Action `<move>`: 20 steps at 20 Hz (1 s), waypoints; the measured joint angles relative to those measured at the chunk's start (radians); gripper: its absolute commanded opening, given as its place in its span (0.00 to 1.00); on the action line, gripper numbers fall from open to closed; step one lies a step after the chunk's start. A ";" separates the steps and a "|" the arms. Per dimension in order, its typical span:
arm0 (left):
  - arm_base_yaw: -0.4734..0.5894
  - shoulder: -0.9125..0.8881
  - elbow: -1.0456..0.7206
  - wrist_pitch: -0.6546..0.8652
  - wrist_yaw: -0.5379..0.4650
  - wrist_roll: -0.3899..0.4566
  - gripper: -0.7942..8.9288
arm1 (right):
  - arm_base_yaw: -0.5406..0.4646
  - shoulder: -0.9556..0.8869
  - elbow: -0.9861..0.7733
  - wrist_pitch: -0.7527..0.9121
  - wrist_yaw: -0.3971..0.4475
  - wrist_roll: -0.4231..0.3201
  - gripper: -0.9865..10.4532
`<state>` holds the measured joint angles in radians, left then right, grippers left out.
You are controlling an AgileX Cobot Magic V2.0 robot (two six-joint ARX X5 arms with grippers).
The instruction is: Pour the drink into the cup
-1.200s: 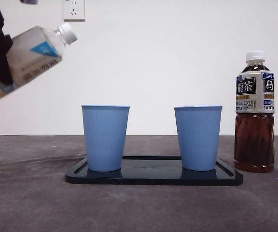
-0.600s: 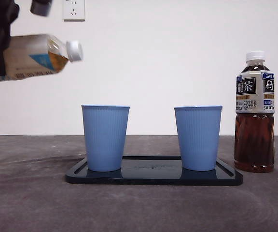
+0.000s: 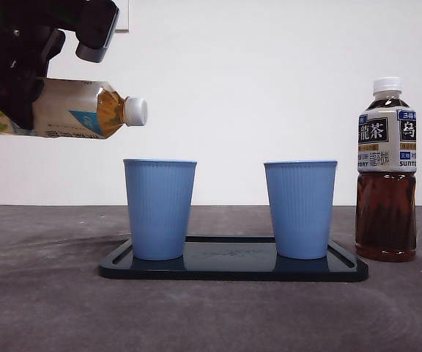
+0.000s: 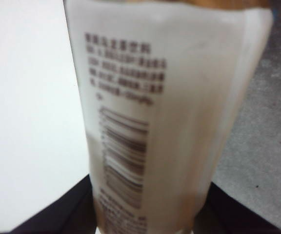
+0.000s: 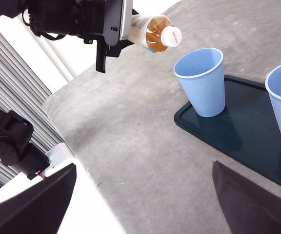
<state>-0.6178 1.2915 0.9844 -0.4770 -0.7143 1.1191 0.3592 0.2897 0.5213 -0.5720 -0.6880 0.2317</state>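
Tea bottle (image 3: 64, 110) lies almost level in the air at about 10 o'clock in the front view, white cap (image 3: 135, 111) on and pointing toward 3 o'clock, a touch lower than the base. Amber liquid pools in the neck behind the cap. Left gripper (image 3: 9, 95) is clamped around the bottle's labelled middle; in the left wrist view the label (image 4: 145, 122) with its barcode fills the picture, a black jaw on each side.

Near cup (image 3: 160, 209) stands upright on the dark tray (image 3: 233, 270), below the cap and slightly toward 4 o'clock from it; cap and rim are apart. Second cup (image 3: 300, 209) stands upright on the same tray, apart from the first. Dark tea bottle (image 3: 387, 172), capped, stands on the table (image 3: 42, 308) just beside the tray's 3 o'clock end.

Right gripper (image 5: 140, 204) waits well back from the tray, jaws spread wide, nothing between them.
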 measured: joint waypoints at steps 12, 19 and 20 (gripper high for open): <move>-0.001 0.000 0.000 0.000 -0.003 0.015 0.23 | 0.000 0.000 0.000 -0.014 0.000 -0.016 0.47; 0.023 -0.061 0.000 0.031 0.119 -0.369 0.23 | 0.000 0.000 0.000 -0.016 0.006 -0.016 0.47; 0.038 -0.100 0.000 0.030 0.174 -0.460 0.23 | 0.000 0.000 0.000 -0.019 0.007 -0.016 0.47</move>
<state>-0.5797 1.1915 0.9844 -0.4469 -0.5404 0.6586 0.3592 0.2897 0.5213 -0.5915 -0.6807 0.2161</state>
